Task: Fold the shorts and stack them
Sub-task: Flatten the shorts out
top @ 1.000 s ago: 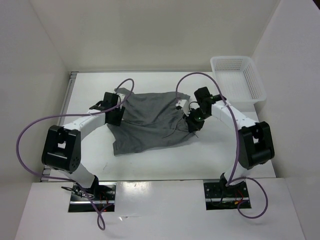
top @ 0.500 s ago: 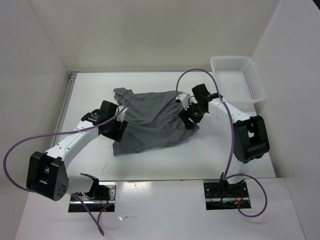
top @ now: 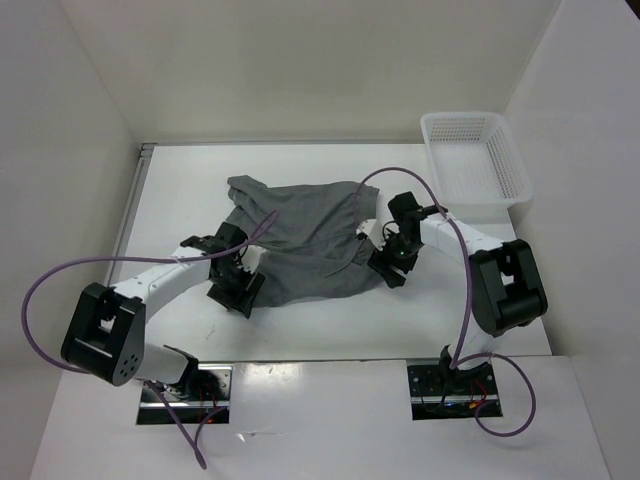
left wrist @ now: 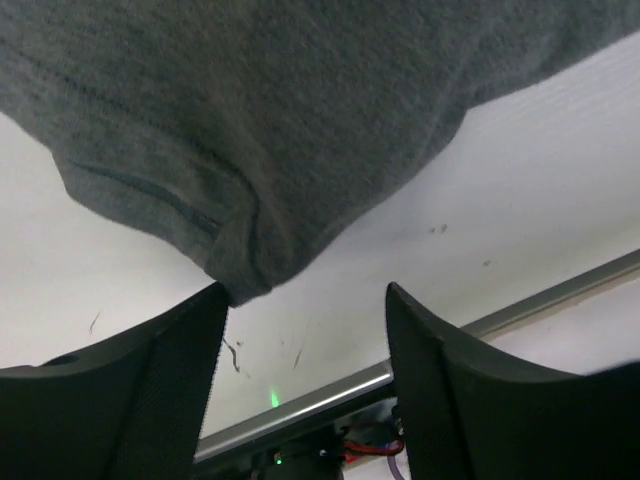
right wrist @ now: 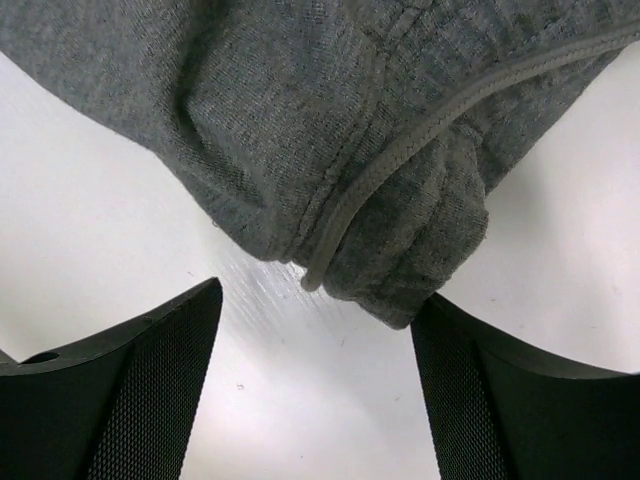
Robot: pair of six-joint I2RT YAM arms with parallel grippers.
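Fingers (left wrist: 150, 380) of left gripper (left wrist: 305, 330) and right gripper (right wrist: 315, 330): spread wide, nothing held. Shorts (top: 310, 240): grey, laid rumpled on table (top: 330, 320), a near corner set before each gripper. Judged light, limp, not fragile; best pinched at the stitched corners.

arms (top: 160, 278): white links, black joints | cables (top: 395, 169): purple, looping | gripper fingers (right wrist: 150, 390): black, fine mesh texture

The shorts (top: 305, 235) lie on the table (top: 330, 325), the basket (top: 470, 155) behind them to the right, apart
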